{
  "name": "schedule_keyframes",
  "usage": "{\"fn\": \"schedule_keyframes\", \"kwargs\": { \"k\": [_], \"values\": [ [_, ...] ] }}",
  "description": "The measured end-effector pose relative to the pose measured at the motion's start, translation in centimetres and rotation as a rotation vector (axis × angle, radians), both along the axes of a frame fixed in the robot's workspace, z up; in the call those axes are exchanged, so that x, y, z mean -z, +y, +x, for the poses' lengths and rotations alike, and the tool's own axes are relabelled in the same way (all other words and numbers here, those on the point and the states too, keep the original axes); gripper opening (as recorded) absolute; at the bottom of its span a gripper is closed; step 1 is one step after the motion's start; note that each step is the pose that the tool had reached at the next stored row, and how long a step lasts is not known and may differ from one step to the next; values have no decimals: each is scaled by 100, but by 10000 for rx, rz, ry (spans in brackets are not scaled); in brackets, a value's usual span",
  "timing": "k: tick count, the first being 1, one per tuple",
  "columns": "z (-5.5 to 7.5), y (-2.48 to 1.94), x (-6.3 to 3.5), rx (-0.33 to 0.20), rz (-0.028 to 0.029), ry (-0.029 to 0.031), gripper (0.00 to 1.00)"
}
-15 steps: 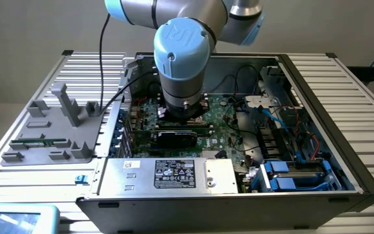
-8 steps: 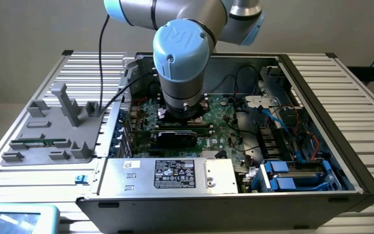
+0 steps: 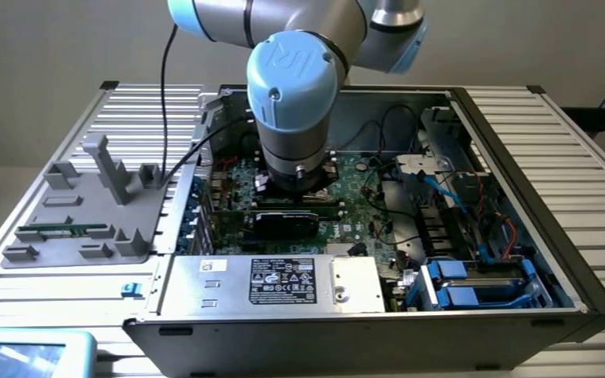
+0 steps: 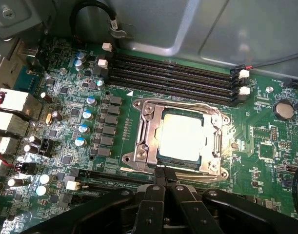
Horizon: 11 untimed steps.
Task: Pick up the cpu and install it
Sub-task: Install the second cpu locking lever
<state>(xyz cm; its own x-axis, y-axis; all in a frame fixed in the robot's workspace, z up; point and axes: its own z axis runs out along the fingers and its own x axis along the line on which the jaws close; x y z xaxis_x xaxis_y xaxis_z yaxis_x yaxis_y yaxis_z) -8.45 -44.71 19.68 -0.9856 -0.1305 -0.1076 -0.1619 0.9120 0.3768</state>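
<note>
One cpu (image 4: 182, 137) is lying shiny-side up inside the metal-framed socket (image 4: 139, 141) on the motherboard (image 4: 266, 141). The end effector (image 4: 164, 176) is hovering just beside the socket's edge, fingertips pinched together and grasping nothing. Any tilt in seating is risking bent contacts.

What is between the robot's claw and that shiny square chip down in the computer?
Nothing visible. In the wrist view the cpu lies bare inside the metal socket frame, and the gripper is right at that frame's edge, beside the chip.
</note>
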Motion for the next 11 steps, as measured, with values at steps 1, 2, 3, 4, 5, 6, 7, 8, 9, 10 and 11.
{"fn": "schedule_keyframes", "kwargs": {
  "k": [1, 2, 3, 4, 5, 6, 7, 8, 9, 10, 11],
  "values": [
    [-1, 3, 0, 1, -1, 0, 9],
    [-1, 7, 1, 1, -1, -2, 9],
    [-1, 10, 2, 1, 0, -4, 9],
    [-1, 12, 2, 1, 0, -4, 9],
    [-1, 15, 3, 1, -1, -6, 9],
    [-2, 18, 5, 1, 2, -13, 9],
    [-1, 19, 5, 1, 2, -14, 9],
    [-1, 21, 6, 0, 0, -16, 9],
    [-1, 23, 7, 1, 1, -23, 9],
    [-2, 22, 7, 1, 1, -23, 9],
    [-1, 23, 7, 1, 0, -23, 9]
  ]
}}
